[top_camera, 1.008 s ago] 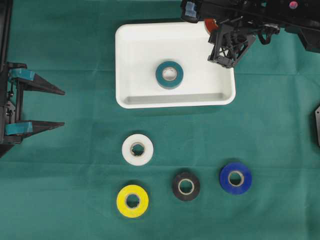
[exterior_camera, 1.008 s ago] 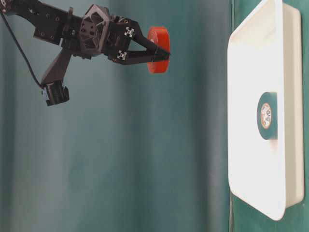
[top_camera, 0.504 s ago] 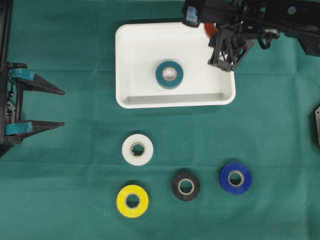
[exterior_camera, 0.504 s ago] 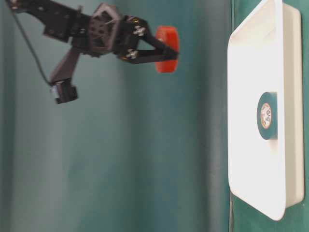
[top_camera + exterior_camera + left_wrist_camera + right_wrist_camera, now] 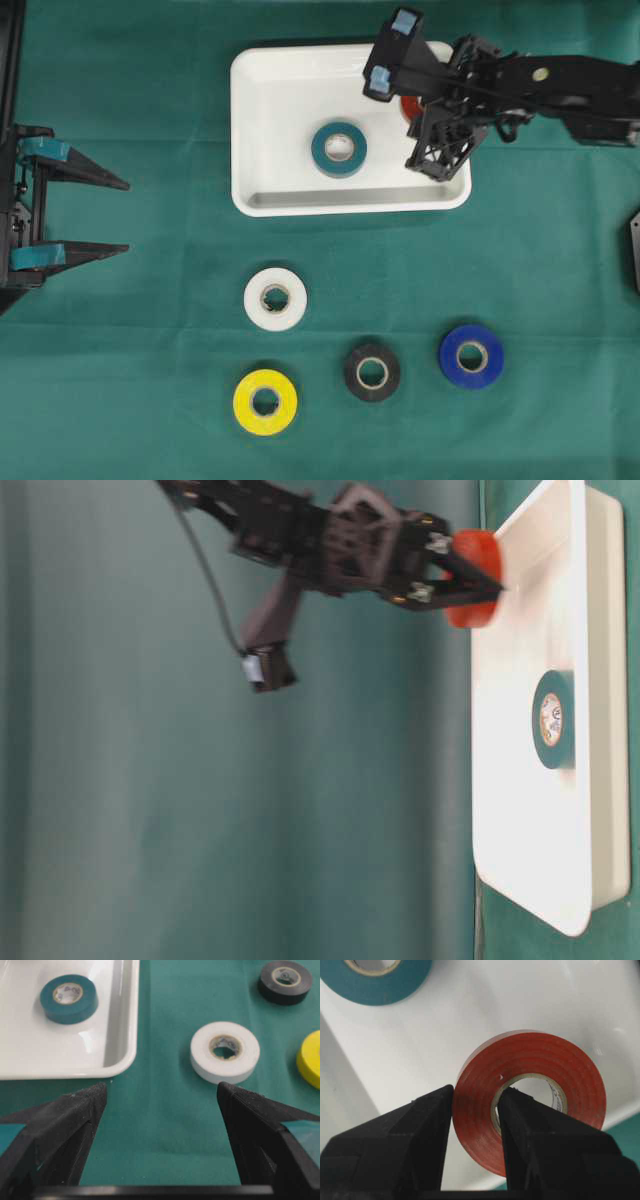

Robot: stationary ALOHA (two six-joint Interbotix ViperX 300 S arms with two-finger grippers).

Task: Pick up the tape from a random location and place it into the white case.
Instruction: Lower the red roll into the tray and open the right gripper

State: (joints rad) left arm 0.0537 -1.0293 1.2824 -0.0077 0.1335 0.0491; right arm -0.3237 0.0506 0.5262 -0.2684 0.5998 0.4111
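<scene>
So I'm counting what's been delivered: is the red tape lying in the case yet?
Not yet. The right gripper is shut on the red tape, one wall pinched, over the case.

One tape roll [image 5: 339, 149] in white case [image 5: 270, 100]; four rolls [image 5: 275, 299] on cloth [image 5: 150, 300] before case.

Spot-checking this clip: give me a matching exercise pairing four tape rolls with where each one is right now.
Things:
1. red tape
2. teal tape
3. white tape
4. blue tape

Places:
A. lying flat inside the white case
B. on the cloth, right of the black tape
C. clamped in the right gripper
D. on the cloth, above the yellow tape

Pairs: 1-C, 2-A, 3-D, 4-B
</scene>
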